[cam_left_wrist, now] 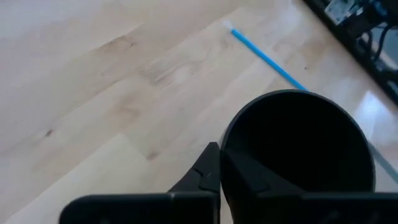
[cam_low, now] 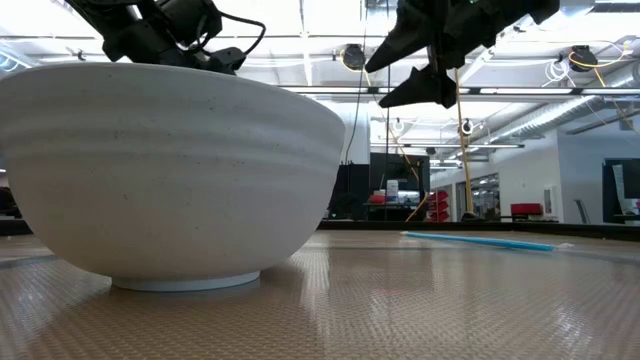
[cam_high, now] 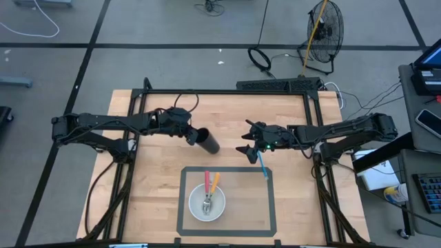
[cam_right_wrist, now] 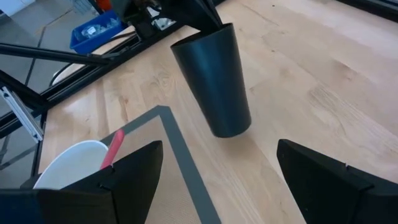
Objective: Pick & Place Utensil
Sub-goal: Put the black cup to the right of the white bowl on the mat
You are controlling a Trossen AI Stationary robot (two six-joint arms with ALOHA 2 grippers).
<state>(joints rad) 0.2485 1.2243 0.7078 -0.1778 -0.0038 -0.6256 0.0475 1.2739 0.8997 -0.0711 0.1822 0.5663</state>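
Two utensils, red (cam_high: 207,183) and orange (cam_high: 214,183), propped in white bowl (cam_high: 195,211) inside taped rectangle (cam_high: 269,201). Beyond, thin blue utensil (cam_high: 262,164) flat across tape's far corner, under right gripper (cam_high: 249,140), fingers spread wide, empty. Farther left, left gripper (cam_high: 191,136) clamped on tilted black cup (cam_high: 208,143) rim.

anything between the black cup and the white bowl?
Nothing: in the high view, only bare wood and the grey tape border separate the black cup, gripped by the left gripper, from the white bowl.
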